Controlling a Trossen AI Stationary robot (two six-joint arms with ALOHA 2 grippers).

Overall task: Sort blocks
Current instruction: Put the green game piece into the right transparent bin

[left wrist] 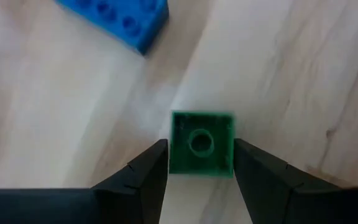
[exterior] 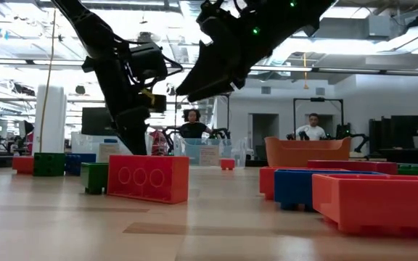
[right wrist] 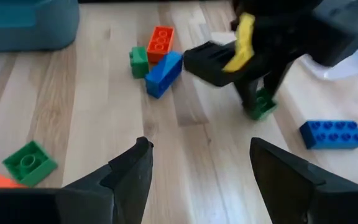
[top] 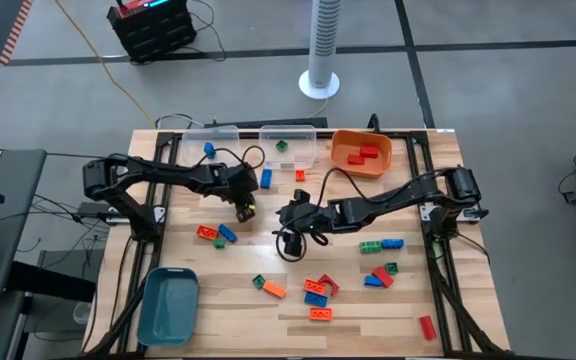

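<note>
Green block (left wrist: 201,144) sits between the left gripper's (left wrist: 199,163) closing fingers, just beside a blue block (left wrist: 118,20). The right gripper (right wrist: 197,165), fingers spread and empty, hovers near that green block.

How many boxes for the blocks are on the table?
4. A clear box and a second clear box sit side by side at the far edge, an orange box is next to them toward the right arm's side, and a teal box is at the near left-arm corner.
</note>
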